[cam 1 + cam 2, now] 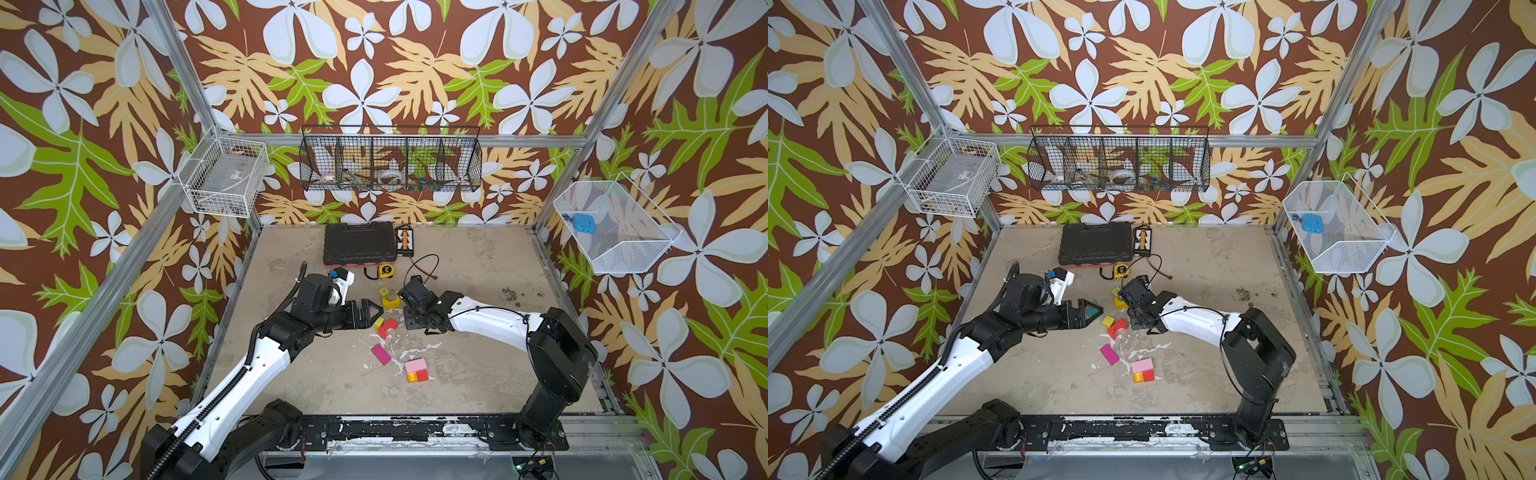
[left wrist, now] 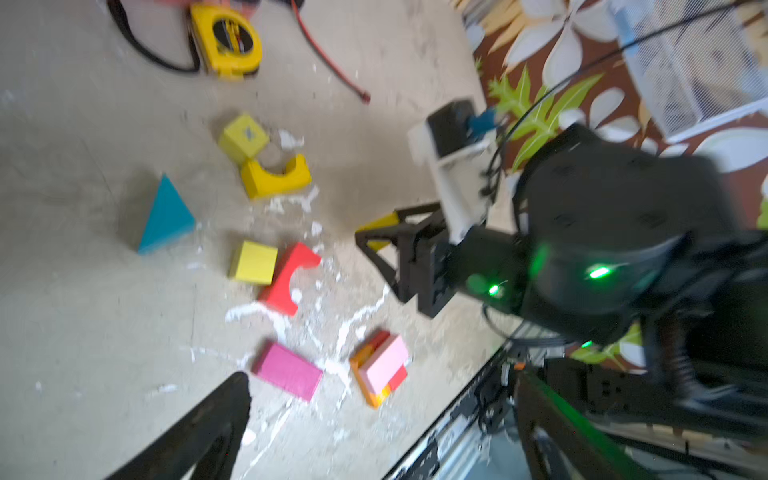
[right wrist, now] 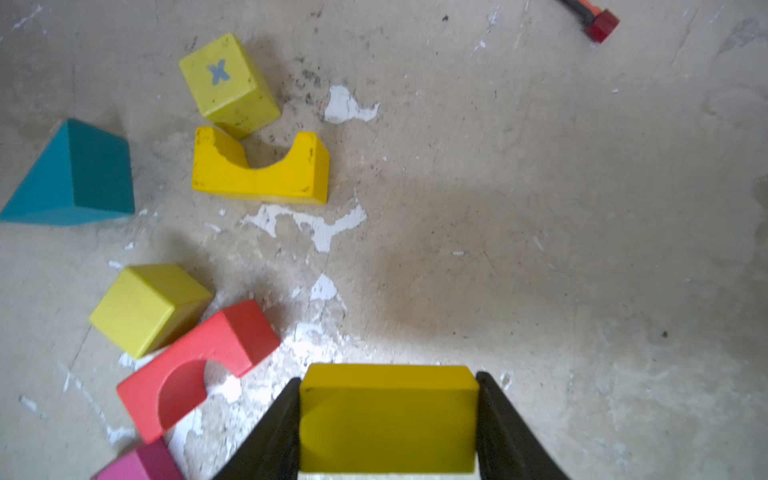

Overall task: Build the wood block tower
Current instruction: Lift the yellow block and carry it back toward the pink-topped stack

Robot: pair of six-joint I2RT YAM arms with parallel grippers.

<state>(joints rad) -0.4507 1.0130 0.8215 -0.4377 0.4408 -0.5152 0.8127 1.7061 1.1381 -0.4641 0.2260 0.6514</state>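
Observation:
My right gripper (image 3: 388, 419) is shut on a yellow brick (image 3: 388, 415), held low over the floor, with a black finger against each end. Beside it lie a red arch (image 3: 195, 365), a yellow cube (image 3: 145, 307), a yellow arch (image 3: 257, 174), a yellow cube marked X (image 3: 228, 79) and a teal wedge (image 3: 79, 178). A magenta brick (image 1: 381, 354) lies nearer the front. The tower (image 1: 416, 370) is a low stack, a pink brick on orange and red pieces. My left gripper (image 1: 370, 311) hovers open over the teal wedge (image 1: 1095, 308), holding nothing.
A black tool case (image 1: 359, 243) and a small charger board (image 1: 403, 240) sit at the back. A yellow tape measure (image 1: 386, 270) and a red-tipped cable (image 1: 428, 266) lie just behind the blocks. Wire baskets (image 1: 390, 164) hang on the walls.

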